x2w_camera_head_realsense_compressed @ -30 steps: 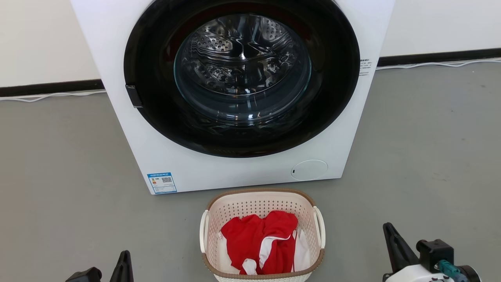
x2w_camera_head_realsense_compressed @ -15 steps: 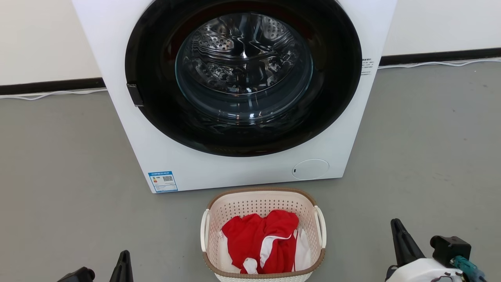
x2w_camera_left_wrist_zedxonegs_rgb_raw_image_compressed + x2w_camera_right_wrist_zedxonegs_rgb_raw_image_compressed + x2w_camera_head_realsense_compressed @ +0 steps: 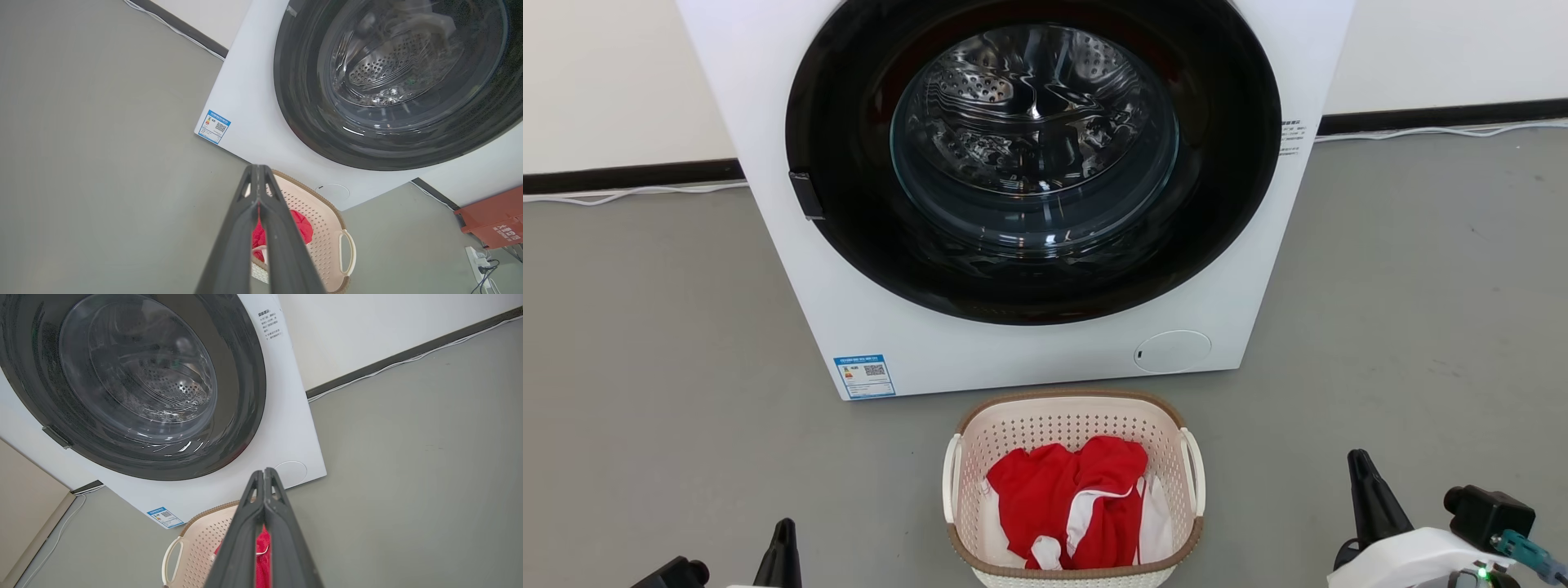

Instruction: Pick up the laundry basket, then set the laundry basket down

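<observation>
Bottom centre: laundry basket point(image 3: 1068, 425) on the floor point(image 3: 645, 367), before the washer point(image 3: 1013, 363).
We note cream perforated plastic, rounded corners, brown woven-look rim, red cloth point(image 3: 1054, 490) inside; left gripper point(image 3: 785, 524) and right gripper point(image 3: 1357, 457) fingers pressed together.

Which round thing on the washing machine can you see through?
The big black-rimmed door: its glass shows the shiny metal drum inside. The small round cap below it is solid white.

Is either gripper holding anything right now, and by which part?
Nothing is held. The left gripper and right gripper are shut and empty, either side of the laundry basket, not touching it.
</observation>
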